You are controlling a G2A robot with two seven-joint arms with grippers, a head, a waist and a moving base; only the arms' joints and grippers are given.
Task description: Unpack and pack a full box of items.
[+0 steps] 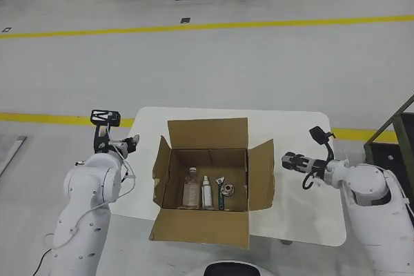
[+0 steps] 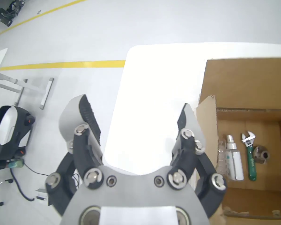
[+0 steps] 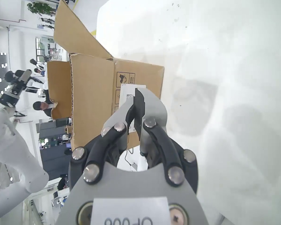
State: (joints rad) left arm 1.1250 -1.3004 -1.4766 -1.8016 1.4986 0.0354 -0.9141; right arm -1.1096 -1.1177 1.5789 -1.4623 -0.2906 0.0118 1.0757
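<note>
An open cardboard box [image 1: 207, 134] stands in the middle of the white table [image 1: 297, 131], flaps spread. On its floor lie a clear plastic bottle [image 1: 191, 188], a white spray bottle [image 1: 207, 192], a green-handled adjustable wrench [image 1: 221, 194] and a small dark metal part [image 1: 229, 187]. The same items appear in the left wrist view: spray bottle [image 2: 234, 159], wrench [image 2: 250, 155], metal part [image 2: 261, 155]. My left gripper [image 2: 133, 113] hangs open over the table's left edge, beside the box. My right gripper [image 3: 134, 101] is shut and empty, right of the box [image 3: 103, 90].
A dark metal rack [image 1: 407, 131] stands off the table's right side. A yellow floor line [image 1: 27, 117] runs behind the table. A black and white device [image 2: 9, 127] and a cable lie on the floor left of the table.
</note>
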